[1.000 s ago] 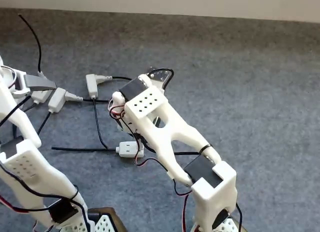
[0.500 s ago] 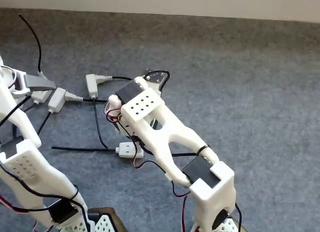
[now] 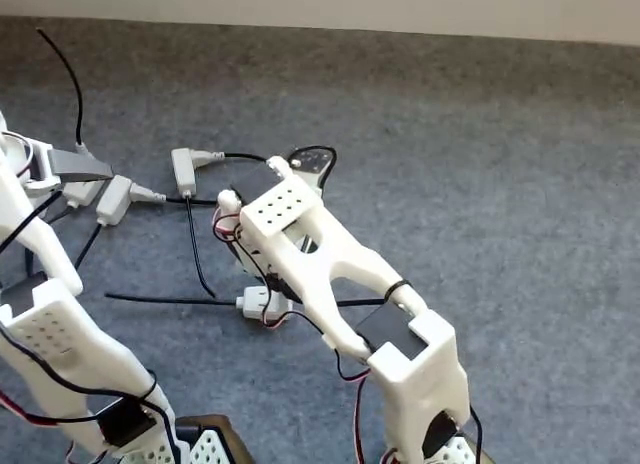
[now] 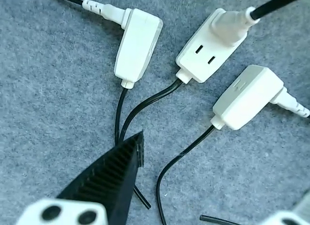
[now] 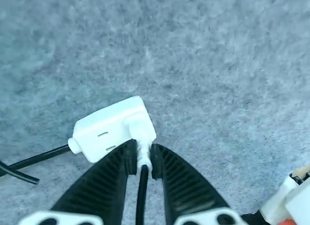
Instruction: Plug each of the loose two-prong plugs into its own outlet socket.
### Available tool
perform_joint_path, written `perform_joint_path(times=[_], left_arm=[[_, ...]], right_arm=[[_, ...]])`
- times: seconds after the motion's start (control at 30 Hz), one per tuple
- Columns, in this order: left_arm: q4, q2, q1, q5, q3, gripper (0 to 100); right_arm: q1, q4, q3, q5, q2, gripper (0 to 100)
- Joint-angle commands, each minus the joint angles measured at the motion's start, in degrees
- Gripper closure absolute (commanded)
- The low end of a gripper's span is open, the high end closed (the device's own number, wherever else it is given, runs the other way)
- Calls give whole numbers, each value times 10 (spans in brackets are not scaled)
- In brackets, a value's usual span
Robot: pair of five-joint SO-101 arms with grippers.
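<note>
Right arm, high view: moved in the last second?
Yes. The right arm has shifted left; its gripper is shut on the held plug.

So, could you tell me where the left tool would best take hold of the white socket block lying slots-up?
Grip the socket block across its two long flat sides, coming straight down from above: it lies flat on the carpet and cords leave both short ends. Mind the neighbouring white block close alongside.
</note>
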Motion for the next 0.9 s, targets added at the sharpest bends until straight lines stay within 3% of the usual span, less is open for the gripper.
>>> perform_joint_path(times=[0.0, 0.13, 0.37, 0.47, 0.6, 0.77, 0.87], left_arm=[[-2, -7, 0, -4, -22, 493], [-1, -7, 2, -4, -22, 493], [-1, -5, 0, -32, -22, 493], [-1, -4, -1, -35, -22, 493], [36, -7, 5, -120, -22, 495], [84, -9, 33, -203, -23, 496], [85, -32, 53, -226, -20, 497]], right_arm=[[12, 22, 17, 31, -4, 988], [11, 23, 10, 59, -9, 929], [10, 24, -68, 61, -9, 541], [12, 24, -130, 63, -15, 424], [21, 25, -192, 132, -78, 410], [81, 25, -191, 239, -221, 414], [131, 25, -112, 280, -303, 513]])
